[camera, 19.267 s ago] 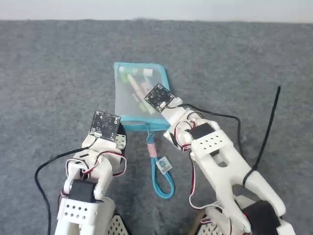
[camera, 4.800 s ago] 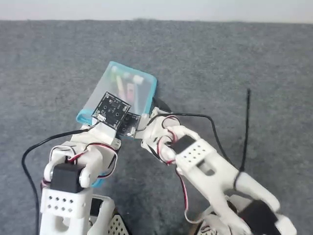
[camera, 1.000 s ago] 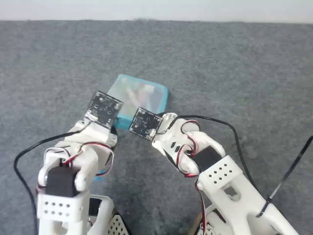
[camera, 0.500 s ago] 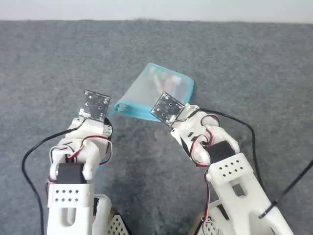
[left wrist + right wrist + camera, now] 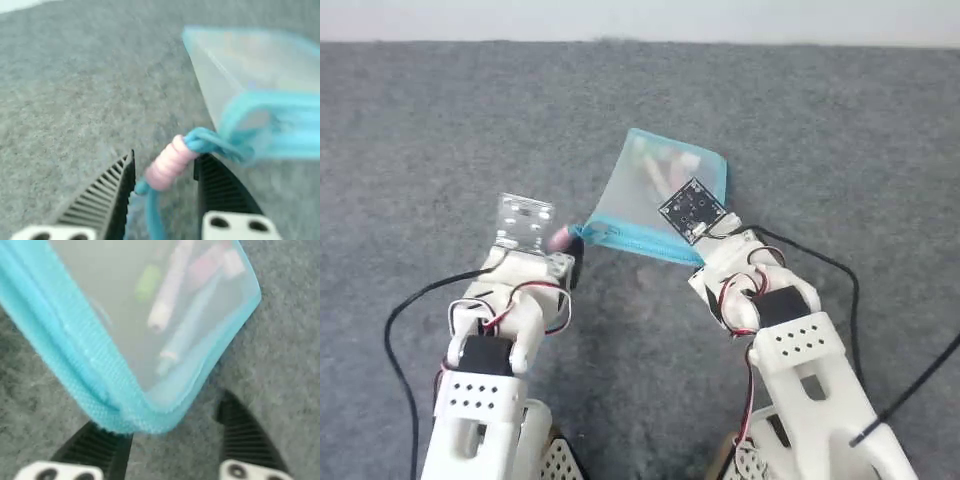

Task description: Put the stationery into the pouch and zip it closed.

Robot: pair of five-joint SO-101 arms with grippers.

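Observation:
The pouch (image 5: 660,195) is translucent with blue trim and lies on the grey carpet; pens and other stationery (image 5: 170,300) show through its wall. Its zip edge (image 5: 640,245) faces the arms. A blue pull cord with a pink bead (image 5: 167,162) runs off the pouch's left corner. My left gripper (image 5: 162,172) is open, with the bead and cord between its fingers. In the high view the bead (image 5: 560,238) sits just ahead of that gripper (image 5: 568,262). My right gripper (image 5: 170,435) is open around the pouch's near right corner (image 5: 140,417), with carpet visible beside one finger (image 5: 240,432).
Grey carpet (image 5: 440,140) spreads on all sides of the pouch, up to a pale wall at the far edge. Black cables trail beside both arms, one at the right (image 5: 910,390).
The pouch has shifted right and turned, with the right gripper moving right alongside its corner. The left arm has moved slightly toward the pouch, and the pink bead now shows at its tips.

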